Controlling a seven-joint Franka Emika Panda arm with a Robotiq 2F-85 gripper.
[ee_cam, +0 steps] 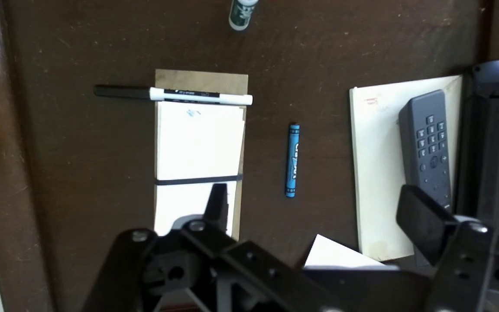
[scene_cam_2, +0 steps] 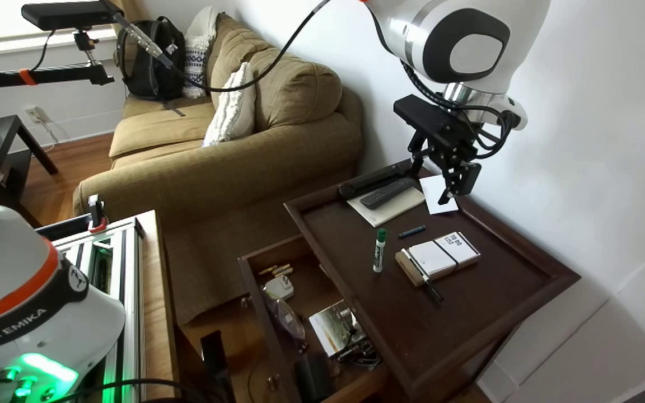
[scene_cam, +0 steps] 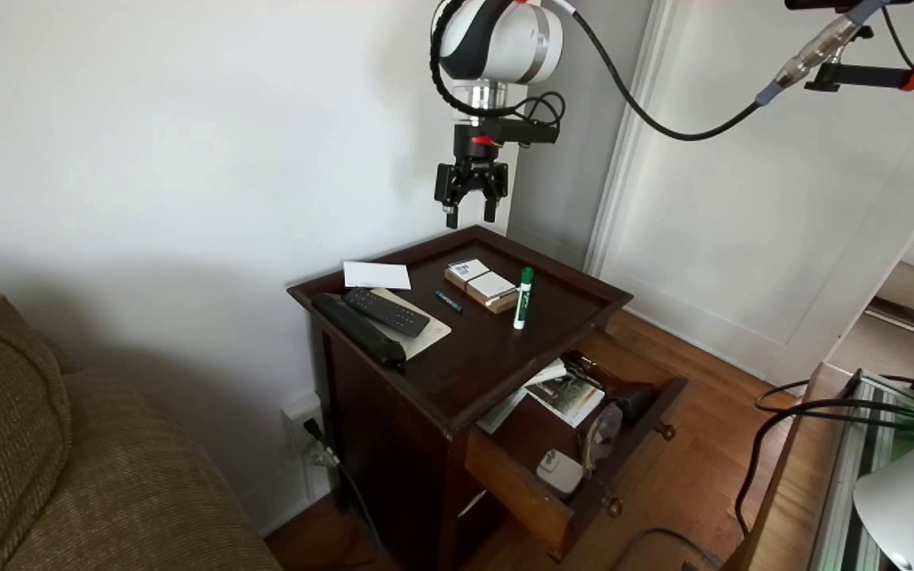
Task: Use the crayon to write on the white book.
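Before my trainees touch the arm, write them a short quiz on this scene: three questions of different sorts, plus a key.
1. What colour is the crayon, and what does it lie on?
2. True or false: the green-capped marker stands upright.
3. The gripper is: A) shut on the crayon; B) open, holding nothing; C) shut, holding nothing.

Key: 1. Blue, on the dark tabletop. 2. True. 3. B.

Dark tabletop (ee_cam: 80,143) with blue crayon (ee_cam: 292,160), upright marker (scene_cam: 522,300), brown block (ee_cam: 202,79), pale book (ee_cam: 379,173), white card (scene_cam: 376,275), black object (scene_cam: 358,329).
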